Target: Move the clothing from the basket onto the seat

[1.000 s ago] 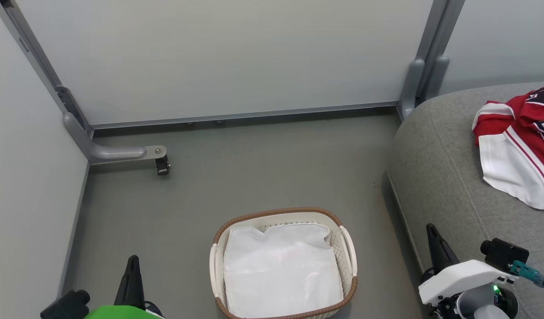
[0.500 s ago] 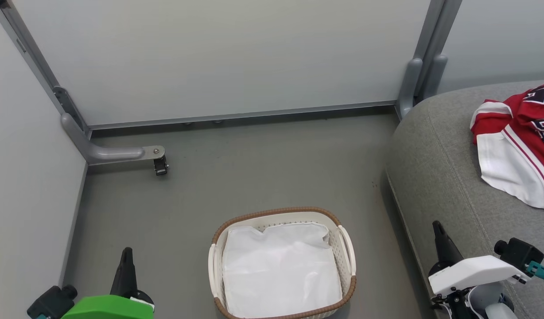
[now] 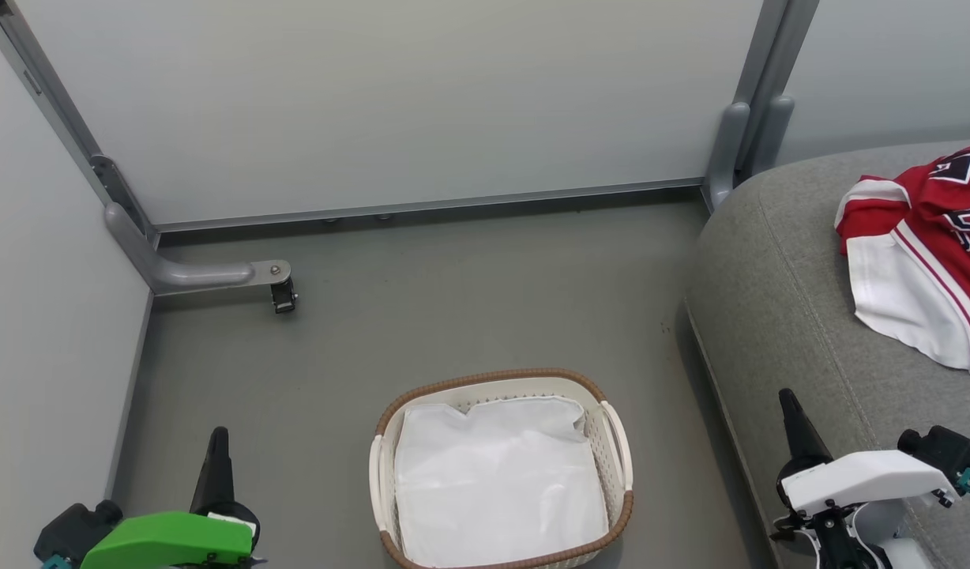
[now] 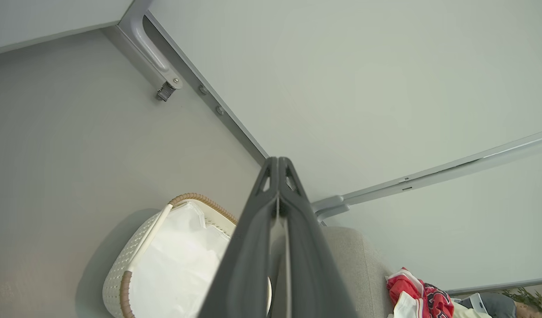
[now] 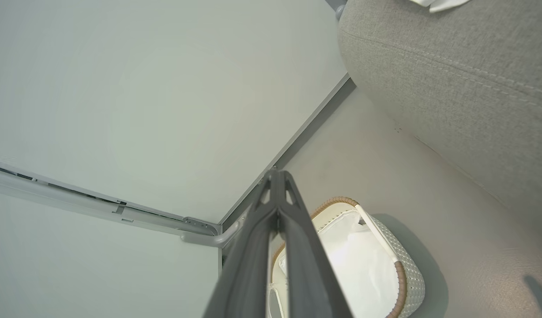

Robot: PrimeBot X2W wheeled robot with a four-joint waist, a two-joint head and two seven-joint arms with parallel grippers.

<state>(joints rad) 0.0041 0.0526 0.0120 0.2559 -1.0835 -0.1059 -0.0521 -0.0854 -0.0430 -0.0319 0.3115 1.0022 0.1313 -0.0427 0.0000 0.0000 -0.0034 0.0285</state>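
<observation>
- Grey floor [image 3: 453, 316] and pale wall panels [image 3: 390, 103] surround your workspace.
- You'll find the basket [image 3: 497, 378] on the floor, holding a white cloth sheet [image 3: 497, 482].
- Your clothing [image 3: 919, 253] lies on the seat [image 3: 769, 300], well apart from the basket.
- Your left gripper [image 3: 218, 435] hangs left of the basket, fingers pressed together, holding nothing.
- Your right gripper [image 3: 787, 397] hangs over the seat's edge, fingers likewise together, empty.

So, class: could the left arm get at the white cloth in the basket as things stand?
Probably yes: the basket is open-topped, the white cloth lies uncovered, and the shut left tool has nothing between.
</observation>
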